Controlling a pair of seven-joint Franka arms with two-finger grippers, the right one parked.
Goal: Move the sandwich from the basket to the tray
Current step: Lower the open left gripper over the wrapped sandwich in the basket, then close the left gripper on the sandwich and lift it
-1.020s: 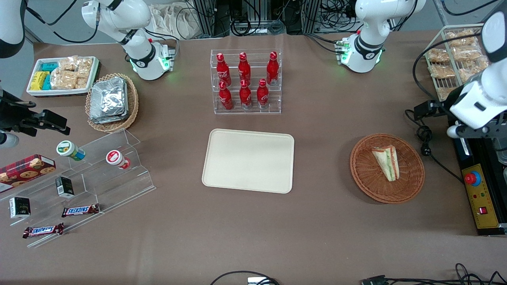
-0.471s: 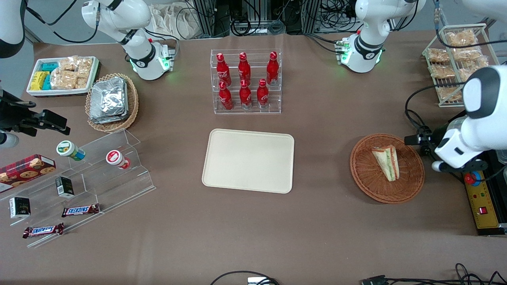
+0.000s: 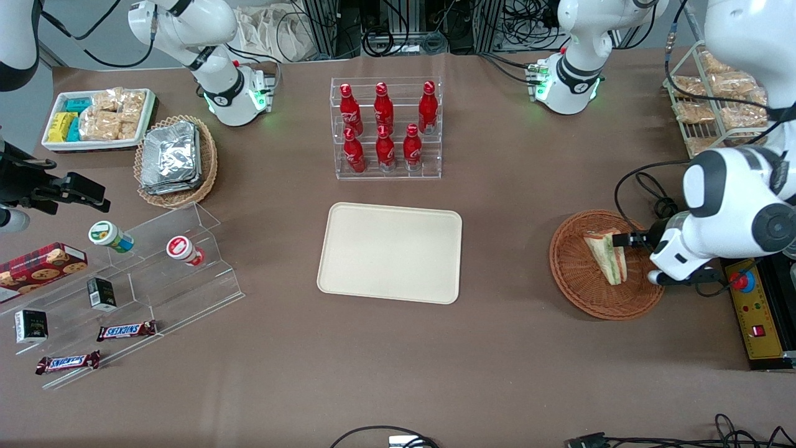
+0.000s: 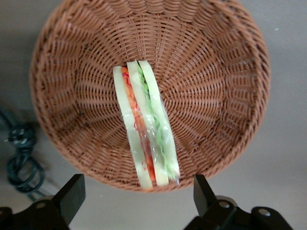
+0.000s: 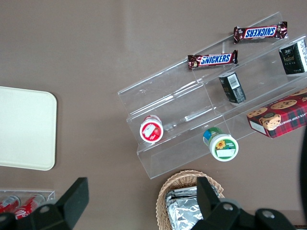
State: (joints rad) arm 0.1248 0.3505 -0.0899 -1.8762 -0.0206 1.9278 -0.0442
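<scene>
Lying in basket [image 4: 225, 96]: sandwich [image 4: 146, 129]; gripper [image 4: 136, 191] spread above.

A wide table [image 3: 528, 373] covered in matt brown is seen beneath the gripper [image 3: 625, 239], which is held low toward the working arm's end. Just beside the jaws, a coiled black cable [image 3: 662, 208] is laid on the brown surface, and near them a black control box [image 3: 755, 311] with a yellow panel and a red button is set at the table's edge. Farther from the front camera than the jaws, metal frame posts [image 3: 323, 25] and tangled cables [image 3: 404, 34] are seen. Grey floor [image 3: 87, 34] is visible well apart from the jaws. Even light is cast, with soft shadows.
</scene>
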